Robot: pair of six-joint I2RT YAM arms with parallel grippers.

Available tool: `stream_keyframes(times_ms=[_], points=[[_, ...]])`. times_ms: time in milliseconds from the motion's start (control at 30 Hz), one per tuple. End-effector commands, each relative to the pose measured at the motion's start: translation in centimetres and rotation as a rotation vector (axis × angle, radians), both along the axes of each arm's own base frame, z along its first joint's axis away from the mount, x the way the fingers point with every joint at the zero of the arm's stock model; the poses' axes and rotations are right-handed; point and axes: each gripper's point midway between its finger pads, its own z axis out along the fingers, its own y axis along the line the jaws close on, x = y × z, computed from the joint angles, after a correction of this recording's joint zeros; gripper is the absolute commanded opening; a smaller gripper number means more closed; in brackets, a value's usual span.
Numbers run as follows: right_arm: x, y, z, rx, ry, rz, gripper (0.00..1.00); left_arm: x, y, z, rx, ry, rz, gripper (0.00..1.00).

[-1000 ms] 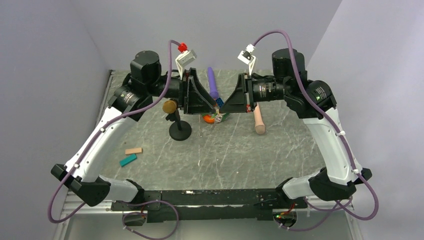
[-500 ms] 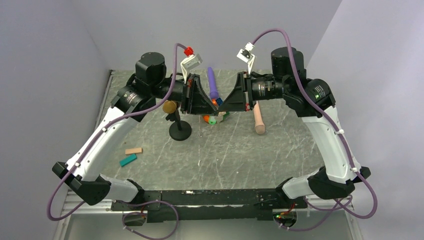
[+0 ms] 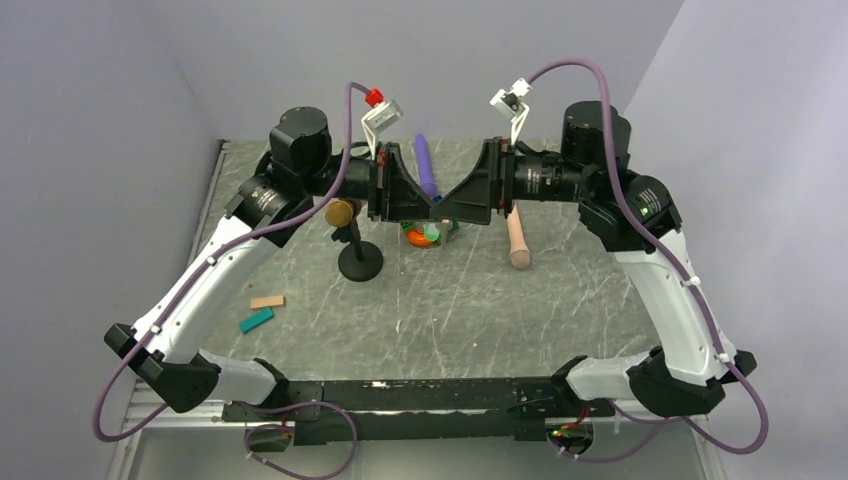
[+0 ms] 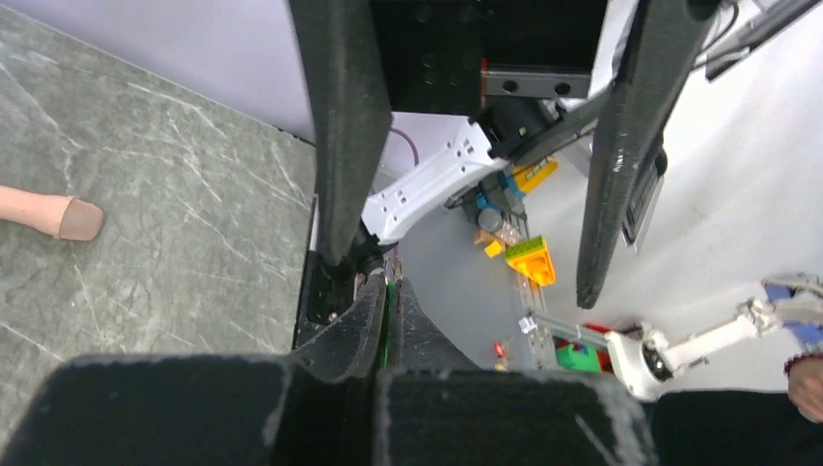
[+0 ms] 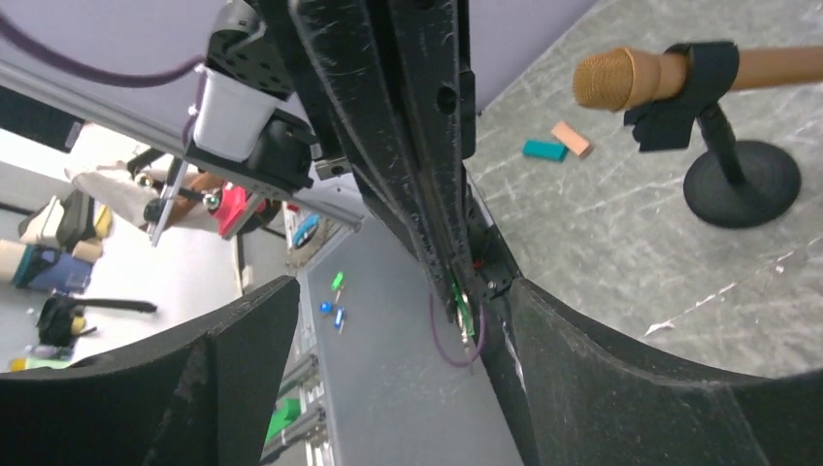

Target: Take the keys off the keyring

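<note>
My left gripper (image 4: 388, 291) is shut on the keys (image 4: 388, 313), a thin bright-green sliver pinched between its pads. In the right wrist view the same green piece (image 5: 464, 309) sticks out at the tip of the left fingers (image 5: 427, 194). My right gripper (image 5: 403, 291) is open, its fingers (image 4: 340, 126) standing wide on either side of the left fingertips without touching. From above, both grippers (image 3: 432, 200) (image 3: 446, 203) meet tip to tip over the far middle of the table. A small orange-and-green cluster (image 3: 424, 236) shows just under them. I cannot make out the keyring.
A black stand with a gold head (image 3: 340, 212) rises just left of the grippers. A purple cylinder (image 3: 427, 165) lies behind them and a peach cylinder (image 3: 517, 240) to their right. A teal block (image 3: 256, 320) and a tan block (image 3: 267, 301) lie at front left.
The left gripper closed on the green piece and stays shut. The right gripper, shut until a moment ago, has opened wide, and its arm has shifted slightly right.
</note>
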Motion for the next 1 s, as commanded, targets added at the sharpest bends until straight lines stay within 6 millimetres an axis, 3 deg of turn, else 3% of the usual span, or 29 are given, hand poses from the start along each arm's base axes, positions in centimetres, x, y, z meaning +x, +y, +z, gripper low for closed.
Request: stream_keyframes(times_ms=[0,200,333,467,600,967], points=[[-0.1,-1.2,5.0,0.175,-0.141,-0.082,0.84,0.7,0.5,4.4,-0.109,-0.036,0.129,0.0],[0.5,-1.9,7.3,0.313,-0.174,-0.153,0.74,2.7,1.2,7.7,-0.215,0.042,0.315,0.0],[1.7,-1.4,9.4,0.387,-0.202,-0.171,0.65,2.9,2.0,9.8,-0.34,0.088,0.367,0.0],[2.3,-1.6,10.7,0.419,-0.24,-0.207,0.65,2.1,3.1,12.1,-0.447,0.056,0.374,0.0],[2.4,-1.8,11.5,0.451,-0.262,-0.218,0.66,1.6,3.5,13.2,-0.457,0.023,0.375,0.0],[2.4,-0.5,11.8,0.488,-0.239,-0.13,0.39,2.7,4.2,14.3,-0.516,0.05,0.448,0.0]])
